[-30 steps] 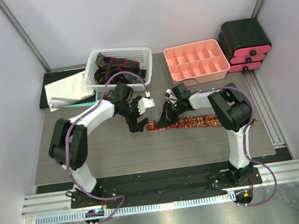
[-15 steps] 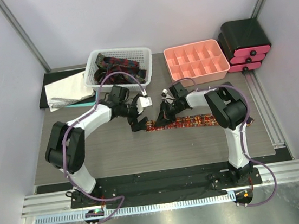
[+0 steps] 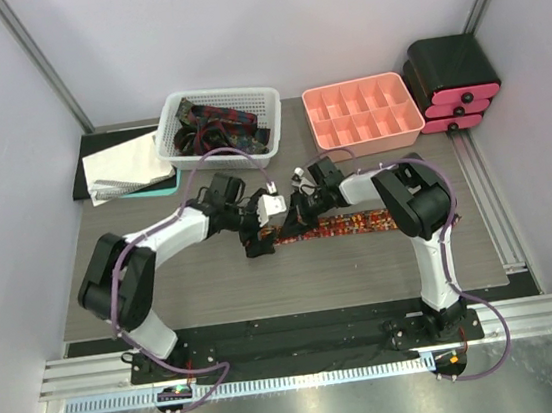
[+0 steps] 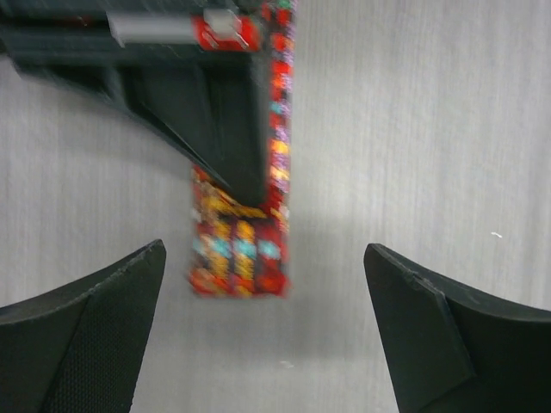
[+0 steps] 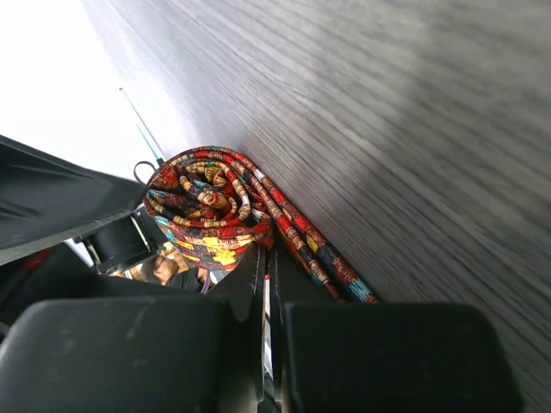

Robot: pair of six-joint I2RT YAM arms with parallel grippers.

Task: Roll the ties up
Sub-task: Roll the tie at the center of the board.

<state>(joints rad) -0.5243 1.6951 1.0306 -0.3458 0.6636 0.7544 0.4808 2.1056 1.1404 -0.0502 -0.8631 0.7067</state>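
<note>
The wide grey surface (image 3: 215, 284) fills the view, and both arms reach in to its middle. At the back, the white basket (image 3: 173, 151) holds the spare ties (image 3: 213, 121), with the pink tray (image 3: 369, 143) just beside it on the right. In front of them the red tie (image 3: 359, 221) lies flat in 1 long strip across the surface, and its left end is where the action is.

The left gripper (image 4: 263, 248) hovers over that end with its jaws spread wide and holding nothing, 1 finger on each side of the strip and clear of it. The right gripper (image 5: 265, 258) comes in low, jaws closed tight, tips right at a small coil (image 5: 202, 202) of the fabric, and I'd say they're pinching it.

So the roll is barely begun, and most of the strip is not yet wound. To do this well, I reckon the right wrist should turn steadily and keep its pinch, with the coil square to the strip so the edges stack. The left jaws should close gently on the coil's sides, so it cannot spring loose or telescope.
</note>
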